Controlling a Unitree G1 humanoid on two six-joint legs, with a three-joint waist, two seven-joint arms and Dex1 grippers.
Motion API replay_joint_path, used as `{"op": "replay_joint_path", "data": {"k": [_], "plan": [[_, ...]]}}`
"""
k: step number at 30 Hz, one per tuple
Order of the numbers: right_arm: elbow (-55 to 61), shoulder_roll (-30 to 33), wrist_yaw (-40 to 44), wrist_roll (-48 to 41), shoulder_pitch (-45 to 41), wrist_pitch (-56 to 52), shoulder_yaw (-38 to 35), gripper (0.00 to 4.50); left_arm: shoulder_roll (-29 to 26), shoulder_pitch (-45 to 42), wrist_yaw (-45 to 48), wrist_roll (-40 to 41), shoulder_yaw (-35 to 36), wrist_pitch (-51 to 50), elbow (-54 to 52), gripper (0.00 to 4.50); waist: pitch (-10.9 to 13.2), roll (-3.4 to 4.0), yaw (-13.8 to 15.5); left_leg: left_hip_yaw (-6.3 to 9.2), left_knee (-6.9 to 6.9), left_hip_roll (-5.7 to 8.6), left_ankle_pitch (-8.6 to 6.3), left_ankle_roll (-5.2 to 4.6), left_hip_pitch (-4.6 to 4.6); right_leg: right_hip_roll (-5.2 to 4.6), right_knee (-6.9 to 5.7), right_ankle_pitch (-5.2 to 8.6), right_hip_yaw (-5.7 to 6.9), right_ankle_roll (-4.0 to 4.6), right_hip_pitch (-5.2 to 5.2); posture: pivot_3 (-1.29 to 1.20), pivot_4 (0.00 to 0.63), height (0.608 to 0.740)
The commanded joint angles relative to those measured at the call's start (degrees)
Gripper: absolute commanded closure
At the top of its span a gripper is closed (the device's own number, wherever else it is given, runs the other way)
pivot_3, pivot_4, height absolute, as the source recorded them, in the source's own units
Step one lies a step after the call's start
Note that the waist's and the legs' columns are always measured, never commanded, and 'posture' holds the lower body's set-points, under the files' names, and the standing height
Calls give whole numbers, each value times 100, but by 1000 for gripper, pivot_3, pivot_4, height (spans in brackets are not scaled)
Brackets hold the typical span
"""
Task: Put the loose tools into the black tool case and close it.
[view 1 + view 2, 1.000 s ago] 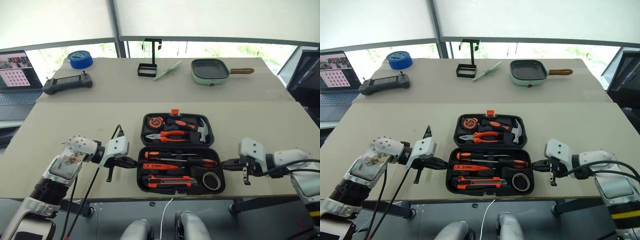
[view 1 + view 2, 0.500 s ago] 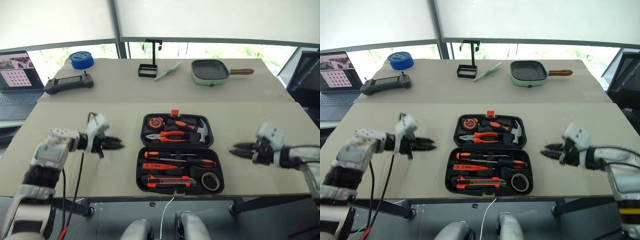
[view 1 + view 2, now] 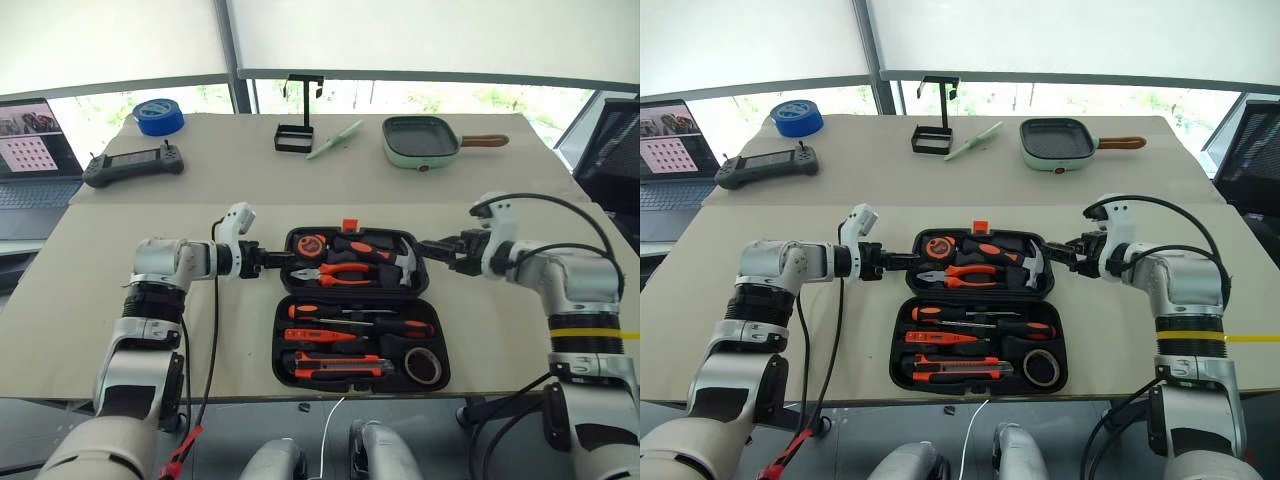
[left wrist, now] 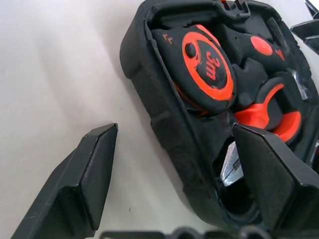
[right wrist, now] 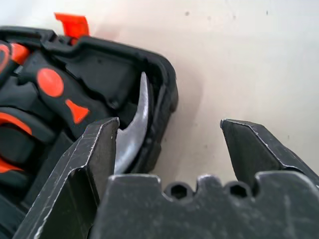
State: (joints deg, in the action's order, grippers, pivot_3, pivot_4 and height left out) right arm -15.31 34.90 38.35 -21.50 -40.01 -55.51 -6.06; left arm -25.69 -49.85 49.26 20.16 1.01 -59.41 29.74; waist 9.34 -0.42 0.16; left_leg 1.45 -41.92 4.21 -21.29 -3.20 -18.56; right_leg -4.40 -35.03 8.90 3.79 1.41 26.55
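Observation:
The black tool case (image 3: 436, 315) lies open flat at the table's middle, orange latch (image 3: 349, 224) on its far rim. Its near half holds two orange-and-black screwdrivers (image 3: 365, 322), a slim orange one (image 3: 325, 334), the utility knife (image 3: 335, 363) and a small dark tape roll (image 3: 424, 364). The far half holds a tape measure (image 4: 209, 69), pliers and a hammer. My left gripper (image 3: 288, 258) is open at the far half's left edge, its wall (image 4: 164, 124) between the jaws. My right gripper (image 3: 424, 246) is open astride the far half's right edge (image 5: 167, 94).
Along the far table stand a blue tape roll (image 3: 160, 116), a black controller (image 3: 133, 165), a black wire stand (image 3: 296, 128) and a pale green pan (image 3: 420, 142). A laptop (image 3: 30, 140) sits at the far left. Bare tabletop lies either side of the case.
Both arms have swung forward from beside the near half to the far half's side edges. Both grippers went from shut to open, and the wrists rolled.

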Motion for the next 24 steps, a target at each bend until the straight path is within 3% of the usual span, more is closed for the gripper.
{"op": "replay_joint_path", "data": {"k": [1,10,11,23,24], "plan": [[403,36,-59,0,70,-134,75,1366,-82,67,-17,-23,-64,94,-199,1062,0,0,-9,0,0,0,0,1,4,0,1,0,0,0,-2,0,150,740],[1222,87,-99,-159,555,-489,103,4456,-61,217,-141,129,79,-3,-441,4240,-5,7,-1,-1,-1,0,2,7,22,0,3,0,2,0,-16,0,150,740],[1267,94,-103,-168,580,-524,109,4500,-54,230,-151,142,85,-10,-469,4465,-5,7,-2,-1,0,2,2,7,28,-1,5,0,1,0,-22,0,150,740],[1199,64,-248,-161,296,-574,-26,4500,41,376,-225,336,120,-120,-826,4465,-7,10,-10,-1,1,2,5,14,37,-1,6,1,-7,1,-24,0,150,740],[1236,69,-245,-212,301,-657,-72,4208,37,391,-238,330,112,-118,-847,4488,-7,10,-7,-1,2,2,5,14,36,-1,6,1,-7,1,-23,0,150,740]]}}
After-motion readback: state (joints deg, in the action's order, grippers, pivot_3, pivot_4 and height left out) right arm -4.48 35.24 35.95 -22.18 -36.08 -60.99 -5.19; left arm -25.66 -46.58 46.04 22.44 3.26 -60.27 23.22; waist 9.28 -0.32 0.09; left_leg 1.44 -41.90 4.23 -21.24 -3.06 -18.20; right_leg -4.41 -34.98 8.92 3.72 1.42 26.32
